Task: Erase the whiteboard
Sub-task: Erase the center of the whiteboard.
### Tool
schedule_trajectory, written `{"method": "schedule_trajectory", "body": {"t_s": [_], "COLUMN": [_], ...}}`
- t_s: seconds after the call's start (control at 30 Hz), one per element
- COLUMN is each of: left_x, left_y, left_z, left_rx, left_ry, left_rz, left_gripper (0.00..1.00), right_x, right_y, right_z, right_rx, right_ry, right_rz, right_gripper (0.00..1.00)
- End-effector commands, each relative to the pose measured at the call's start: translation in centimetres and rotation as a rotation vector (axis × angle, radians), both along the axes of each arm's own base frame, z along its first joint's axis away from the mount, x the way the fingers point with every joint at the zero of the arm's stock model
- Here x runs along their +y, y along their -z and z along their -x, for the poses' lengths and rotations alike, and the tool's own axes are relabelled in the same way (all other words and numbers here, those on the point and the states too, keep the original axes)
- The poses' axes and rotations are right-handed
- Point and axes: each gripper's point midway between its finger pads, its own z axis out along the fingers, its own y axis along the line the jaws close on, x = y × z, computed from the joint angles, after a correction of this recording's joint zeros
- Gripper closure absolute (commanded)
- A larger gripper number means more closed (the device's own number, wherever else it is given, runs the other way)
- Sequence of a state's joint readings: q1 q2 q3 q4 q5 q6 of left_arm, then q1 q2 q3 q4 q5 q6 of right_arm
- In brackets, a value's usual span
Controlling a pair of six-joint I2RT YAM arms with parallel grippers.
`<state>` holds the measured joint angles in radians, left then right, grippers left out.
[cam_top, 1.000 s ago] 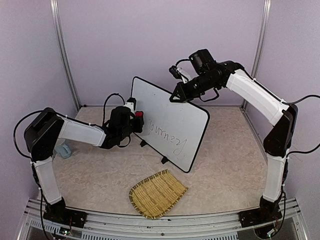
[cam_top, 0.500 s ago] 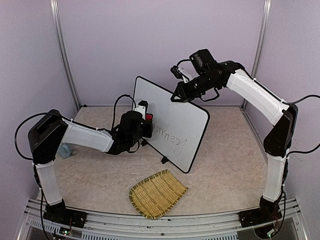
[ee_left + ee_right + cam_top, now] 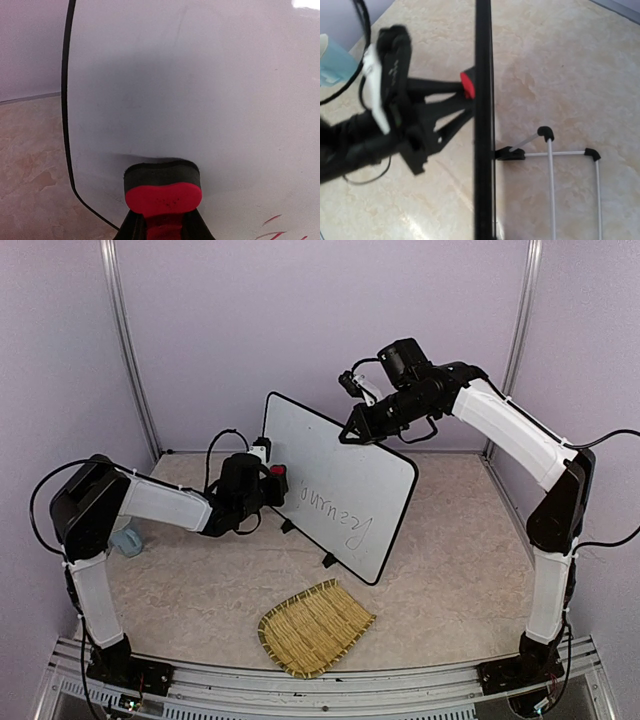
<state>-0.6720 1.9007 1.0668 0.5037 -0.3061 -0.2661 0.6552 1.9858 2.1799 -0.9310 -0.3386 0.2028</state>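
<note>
— At the middle of the table (image 3: 450, 570): a whiteboard (image 3: 340, 485), standing on edge, leaning back a little, face turned toward the left arm. Thin black rim, rounded corners.

— Any writing on it?

— Red handwriting (image 3: 335, 508) across the lower middle of the face. Blank above that and along the left side.

— And the left gripper (image 3: 275, 483)?

— Reaching in low from the left, closed around an eraser (image 3: 162, 187) with a red body and a black pad. Pad set against the board's face near the left edge, just left of the writing. From the left wrist, only a few strokes in view at the lower right.

— The right gripper (image 3: 352, 433)?

— High up, clamped on the board's top rim about midway along. From the right wrist, rim seen edge-on down the middle, a wire stand (image 3: 560, 165) behind the board on the right, the eraser's red end meeting the board from the left.

— Anything else?

— A straw mat (image 3: 315, 628) flat at the front, near the board's lower corner but apart from it. A small blue object (image 3: 127, 540) at the far left beside the left arm, partly hidden.
</note>
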Motion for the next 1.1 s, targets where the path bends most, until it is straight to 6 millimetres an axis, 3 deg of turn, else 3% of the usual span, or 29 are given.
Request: {"method": "schedule_trajectory", "body": {"t_s": [0.0,0.37,1.07], "left_x": [-0.7,-4.7,-5.7], "left_y": [1.4,4.0,7.3], "left_z": [0.3,2.9,5.3], "left_rx": [0.043,0.077,0.216], "left_ry": [0.039,0.110,0.052], "left_rz": [0.038,0.023,0.173], "left_gripper": [0.82,0.82,0.82], "right_x": [4.0,4.0,4.1], "right_y": [0.9,1.0,1.0], "right_z": [5.8,5.7,5.7], "right_rx": [0.135,0.136,0.137], "right_ry": [-0.242,-0.237,-0.238], "right_rz": [-0.075,-0.072,-0.072], "right_gripper": [1.00,1.00,1.00]}}
